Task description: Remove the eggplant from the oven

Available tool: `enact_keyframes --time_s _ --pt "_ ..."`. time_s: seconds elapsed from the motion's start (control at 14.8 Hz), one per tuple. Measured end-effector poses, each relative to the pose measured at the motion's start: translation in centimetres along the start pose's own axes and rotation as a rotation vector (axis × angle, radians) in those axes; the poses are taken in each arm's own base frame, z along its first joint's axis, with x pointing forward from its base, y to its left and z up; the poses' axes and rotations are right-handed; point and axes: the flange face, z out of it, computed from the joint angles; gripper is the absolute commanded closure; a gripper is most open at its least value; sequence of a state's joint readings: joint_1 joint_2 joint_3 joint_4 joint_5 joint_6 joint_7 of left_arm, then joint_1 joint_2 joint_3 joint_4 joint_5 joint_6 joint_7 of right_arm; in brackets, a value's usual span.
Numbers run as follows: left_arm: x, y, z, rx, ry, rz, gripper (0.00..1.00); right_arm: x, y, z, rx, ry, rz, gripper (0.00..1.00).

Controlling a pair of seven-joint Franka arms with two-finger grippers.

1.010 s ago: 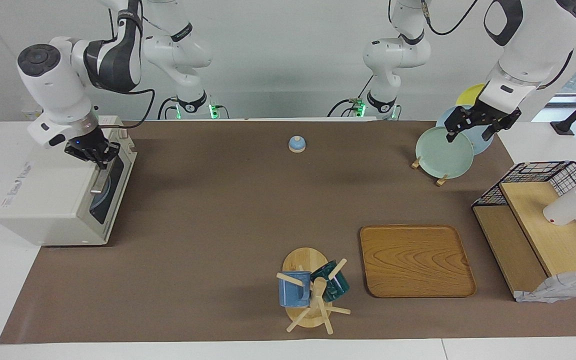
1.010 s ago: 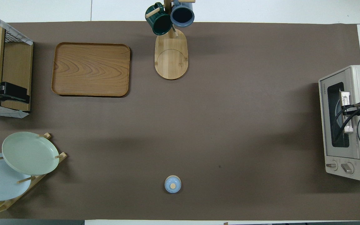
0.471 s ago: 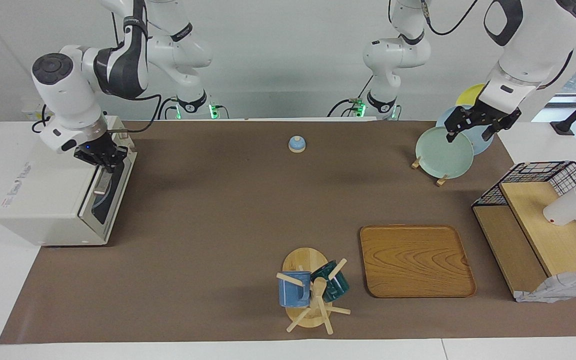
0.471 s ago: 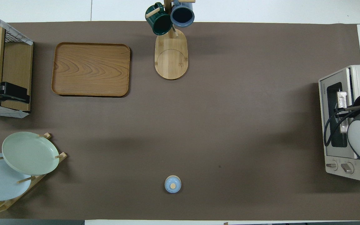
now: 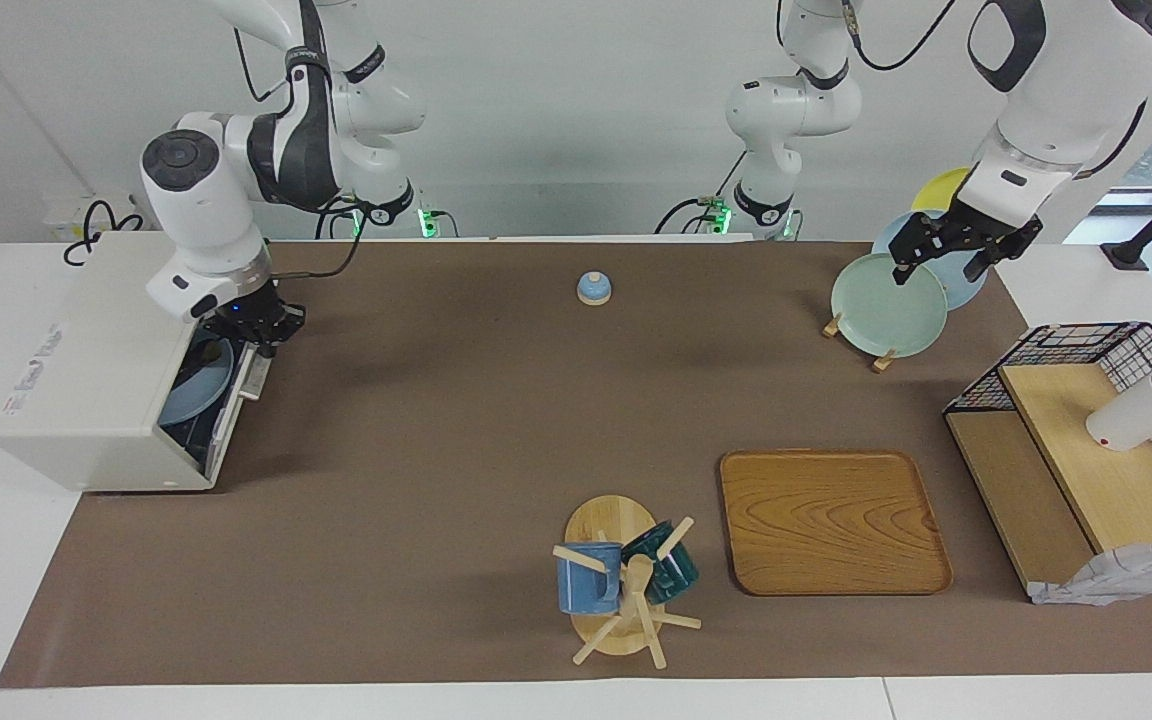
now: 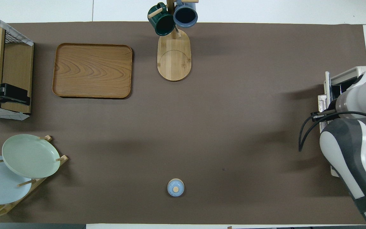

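The cream-white oven (image 5: 86, 400) stands at the right arm's end of the table and also shows in the overhead view (image 6: 361, 70). Its drop-down door (image 5: 236, 395) is tilted partly open. My right gripper (image 5: 256, 330) is shut on the door's silver handle at the door's upper edge. Through the gap a light blue plate (image 5: 198, 385) shows inside. The eggplant is hidden from view. My left gripper (image 5: 941, 262) hangs open and empty beside the plate rack, where the left arm waits.
A plate rack (image 5: 886, 300) holds green, blue and yellow plates. A wooden tray (image 5: 831, 520), a mug tree (image 5: 626, 585) with two mugs, a small blue lid (image 5: 593, 288) and a wire shelf (image 5: 1086, 430) with a white cup stand on the brown mat.
My right gripper has swung out and down from the oven's front with the handle. The door has gone from shut to partly open, and the blue plate inside now shows. The left arm is unmoved.
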State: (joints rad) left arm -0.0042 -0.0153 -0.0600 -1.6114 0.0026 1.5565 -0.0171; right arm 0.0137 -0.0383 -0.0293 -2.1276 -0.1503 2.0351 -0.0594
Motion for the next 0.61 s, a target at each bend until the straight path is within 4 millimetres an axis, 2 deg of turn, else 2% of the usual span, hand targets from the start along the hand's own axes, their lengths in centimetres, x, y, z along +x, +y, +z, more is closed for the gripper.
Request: enact_keyframes --time_s 0.27,0.61 --pt "0.0 0.0 0.0 0.000 0.000 0.000 0.00 0.6 -3.4 4.8 0.030 0.033 0.011 1.00" --pt "0.0 0.0 0.0 0.000 0.000 0.000 0.00 1.2 -4.7 8.6 0.053 0.040 0.030 1.00"
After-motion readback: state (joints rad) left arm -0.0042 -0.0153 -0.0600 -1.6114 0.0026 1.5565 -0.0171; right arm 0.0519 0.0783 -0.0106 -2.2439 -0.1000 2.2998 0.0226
